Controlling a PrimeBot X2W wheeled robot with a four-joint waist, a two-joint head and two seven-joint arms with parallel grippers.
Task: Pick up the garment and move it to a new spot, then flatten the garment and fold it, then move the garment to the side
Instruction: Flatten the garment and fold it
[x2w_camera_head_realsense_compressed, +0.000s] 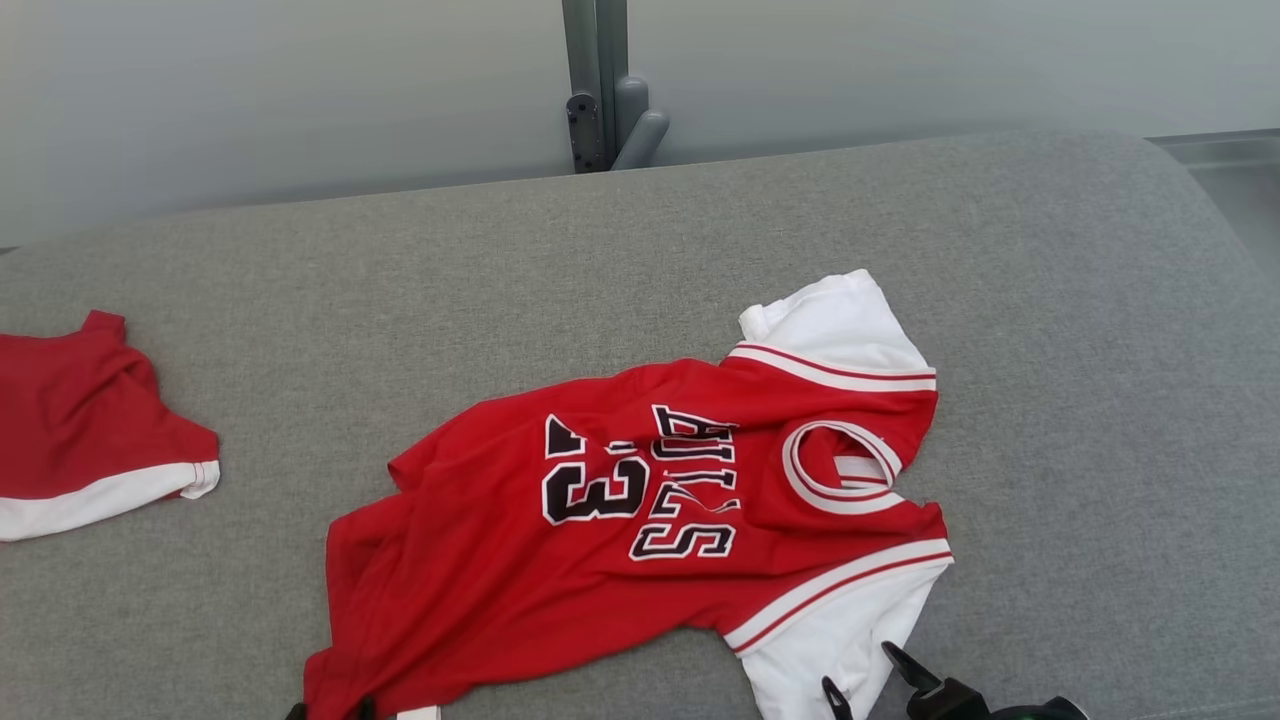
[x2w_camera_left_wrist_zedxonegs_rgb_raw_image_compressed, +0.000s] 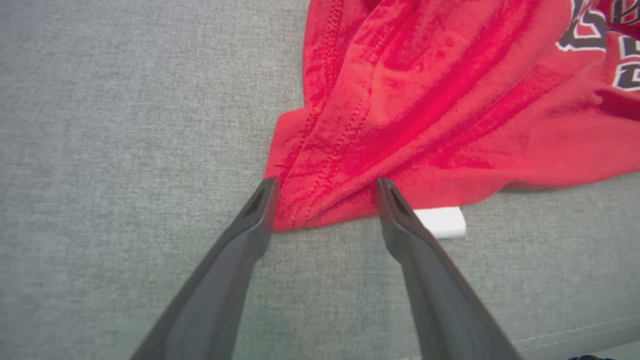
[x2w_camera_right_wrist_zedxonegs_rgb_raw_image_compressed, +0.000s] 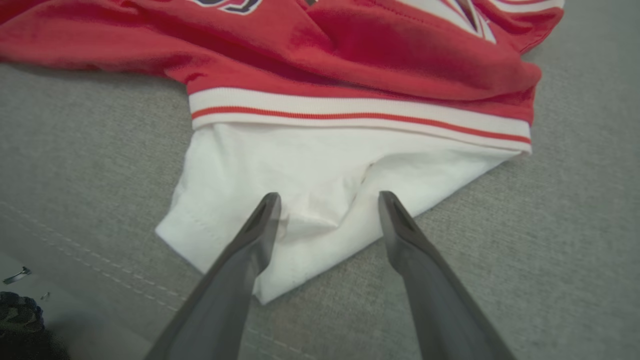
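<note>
The garment (x2w_camera_head_realsense_compressed: 640, 520), a red jersey with white sleeves and black "BULLS" lettering, lies rumpled on the grey cushion (x2w_camera_head_realsense_compressed: 600, 260), its neck toward the right. My left gripper (x2w_camera_left_wrist_zedxonegs_rgb_raw_image_compressed: 325, 187) is open, its fingers straddling the bunched red hem corner (x2w_camera_left_wrist_zedxonegs_rgb_raw_image_compressed: 320, 200) with a small white label (x2w_camera_left_wrist_zedxonegs_rgb_raw_image_compressed: 442, 222) beside it. In the head view, the left gripper's tips (x2w_camera_head_realsense_compressed: 330, 710) just peek in at the bottom edge. My right gripper (x2w_camera_right_wrist_zedxonegs_rgb_raw_image_compressed: 330, 200) is open over the near white sleeve (x2w_camera_right_wrist_zedxonegs_rgb_raw_image_compressed: 320, 170), fingertips resting on or just above the cloth. The right gripper (x2w_camera_head_realsense_compressed: 857, 668) sits at the sleeve's lower end.
A second red piece with a white band (x2w_camera_head_realsense_compressed: 90, 430) lies at the cushion's left edge. A grey post with a hinge (x2w_camera_head_realsense_compressed: 600, 90) stands behind the cushion against a pale wall. The cushion's stitched front seam (x2w_camera_right_wrist_zedxonegs_rgb_raw_image_compressed: 100, 260) runs near my right gripper.
</note>
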